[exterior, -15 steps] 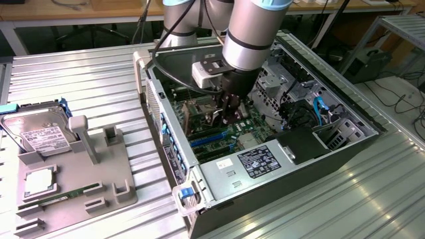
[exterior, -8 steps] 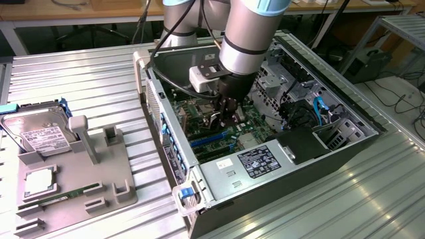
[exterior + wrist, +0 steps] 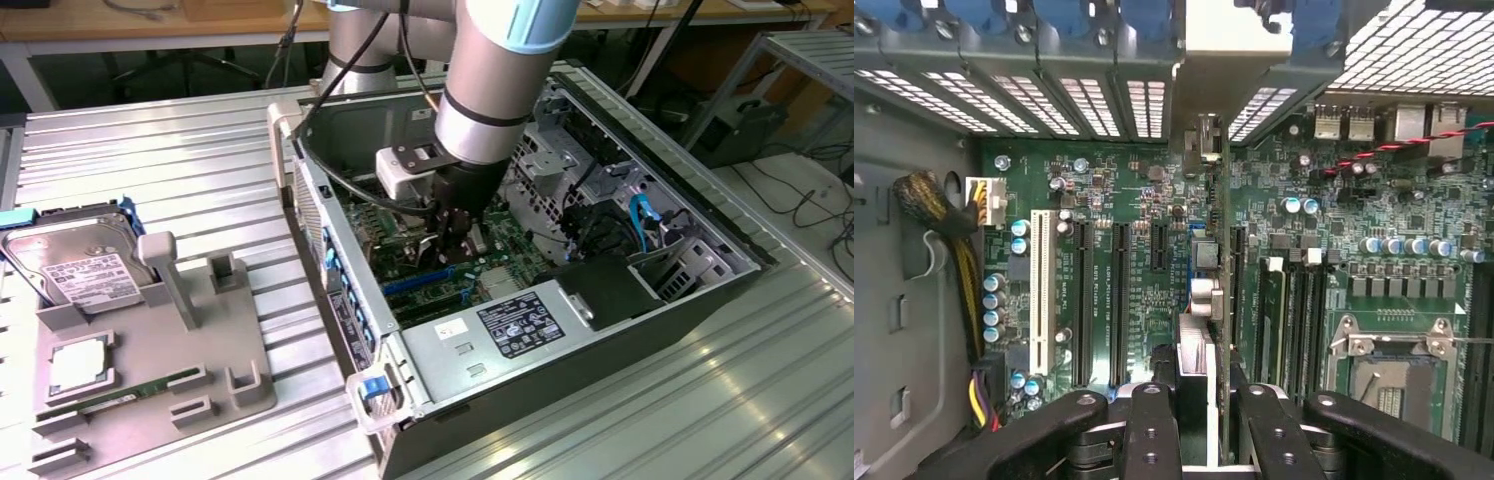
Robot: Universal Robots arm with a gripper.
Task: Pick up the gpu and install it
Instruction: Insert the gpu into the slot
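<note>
Wrist view shows the gpu (image 3: pixel 1219 300) edge-on, upright above the motherboard (image 3: pixel 1124 180), its bracket toward the rear slot openings (image 3: pixel 1144 105). Seating it well calls for keeping the card vertical and lined up with its slot. The end effector (image 3: pixel 1194 420) is narrowly closed, clamping the card.

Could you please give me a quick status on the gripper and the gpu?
Gripper shut on the gpu, inside the open case. Card edge-on, upright over the motherboard slots. Nothing seen blocking.
</note>
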